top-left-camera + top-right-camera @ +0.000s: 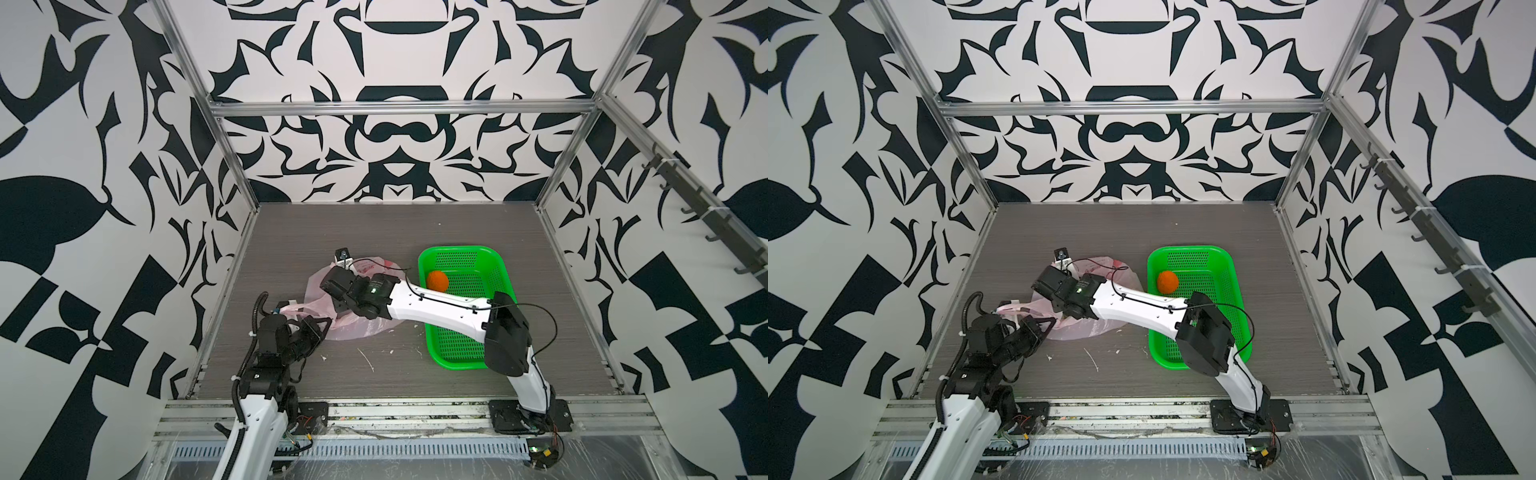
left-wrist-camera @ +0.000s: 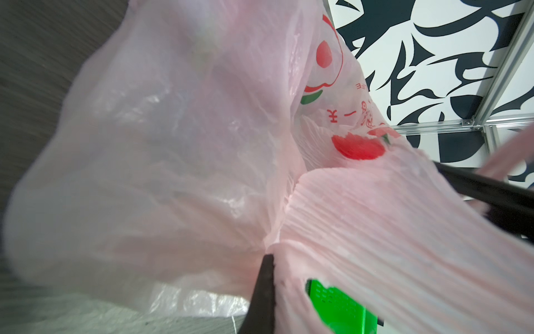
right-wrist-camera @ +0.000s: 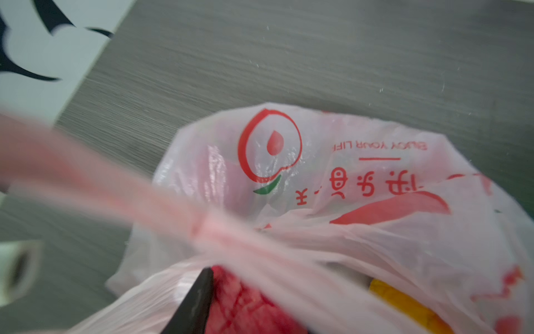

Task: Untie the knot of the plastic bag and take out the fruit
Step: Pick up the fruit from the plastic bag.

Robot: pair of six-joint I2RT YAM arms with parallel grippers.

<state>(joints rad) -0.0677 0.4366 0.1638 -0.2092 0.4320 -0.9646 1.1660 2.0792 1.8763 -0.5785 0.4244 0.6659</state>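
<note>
The plastic bag (image 1: 365, 330) is seen slumped on the grey table (image 1: 374, 224) just beside the green basket (image 1: 453, 249), on the basket's side towards the left arm, its mouth gaping and a red bumpy fruit (image 3: 245, 303) and a yellow-orange fruit (image 3: 404, 300) exposed inside. One handle (image 3: 86, 173) is drawn taut across the opening, with a tight pinch (image 3: 199, 225) along it that may be what is left of the knot; that cannot be told. Pleated film is clamped in the fully closed left gripper (image 1: 316, 328) at the bag's end away from the basket, seemingly so that the mouth is held open. The right gripper (image 1: 338, 272) is lowered at the opening, one finger (image 3: 196, 300) beside the red fruit; whether anything is gripped, or how wide the jaws stand, cannot be told. One orange (image 1: 437, 281) is already lodged in the basket, over which the right forearm is stretched. Bare table is left beyond the basket's far rim; a lift straight across to the basket is judged the clear route
</note>
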